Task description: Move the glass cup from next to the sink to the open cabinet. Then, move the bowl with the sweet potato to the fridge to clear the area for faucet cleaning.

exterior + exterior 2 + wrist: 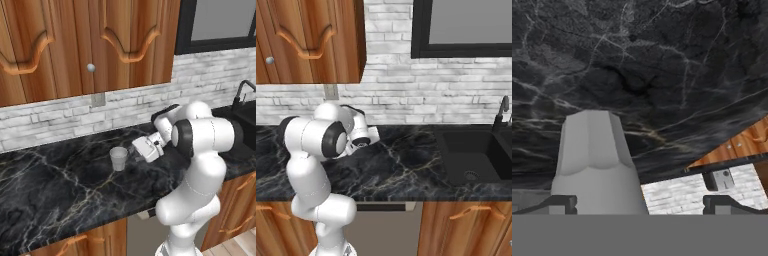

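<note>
You view the black marble counter from behind-left and behind-right; both share the arm. Hand view sits close, upside-down.

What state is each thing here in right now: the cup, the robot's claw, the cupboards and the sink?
glass cup: upright on the black counter, looks empty, not held.
end effector: open, close beside the cup, cup nearer one fingertip.
wall cabinets: the doors in view are shut.
sink: nothing seen in the basin, drain visible.
faucet: no water seen running.
</note>
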Available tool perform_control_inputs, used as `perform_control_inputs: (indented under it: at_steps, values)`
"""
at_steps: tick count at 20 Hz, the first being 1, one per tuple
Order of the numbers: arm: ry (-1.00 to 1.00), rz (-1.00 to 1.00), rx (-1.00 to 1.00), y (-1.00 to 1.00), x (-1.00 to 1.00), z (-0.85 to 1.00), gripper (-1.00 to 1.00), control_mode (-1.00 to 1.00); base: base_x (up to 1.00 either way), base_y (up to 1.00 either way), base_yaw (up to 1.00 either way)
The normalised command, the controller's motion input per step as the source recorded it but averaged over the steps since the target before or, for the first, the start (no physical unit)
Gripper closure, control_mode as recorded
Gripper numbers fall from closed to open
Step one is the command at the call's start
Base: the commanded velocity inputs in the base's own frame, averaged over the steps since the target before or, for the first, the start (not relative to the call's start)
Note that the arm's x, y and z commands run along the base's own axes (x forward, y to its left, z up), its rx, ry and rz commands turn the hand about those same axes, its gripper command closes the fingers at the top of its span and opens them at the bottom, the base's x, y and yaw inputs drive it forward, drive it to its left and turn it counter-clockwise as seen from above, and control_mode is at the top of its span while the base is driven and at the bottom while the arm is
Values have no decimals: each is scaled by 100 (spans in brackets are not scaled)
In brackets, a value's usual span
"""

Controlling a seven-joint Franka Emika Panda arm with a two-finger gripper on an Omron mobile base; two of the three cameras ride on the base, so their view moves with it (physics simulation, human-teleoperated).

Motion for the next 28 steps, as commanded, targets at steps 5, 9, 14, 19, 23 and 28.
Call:
perform_control_inputs:
  at_steps: [5,9,14,19,23,28]
  values:
    - [0,0,0,27,5,-17,-100,-100,0,0,0]
    - [0,0,0,16,0,-12,-100,-100,0,0,0]
    - [0,0,0,14,0,-1,-100,-100,0,0,0]
    - [-1,0,0,-3,0,0,-100,-100,0,0,0]
    - [-4,0,0,-6,3,-16,-100,-100,0,0,0]
    - [-3,0,0,-3,11,-13,-100,-100,0,0,0]
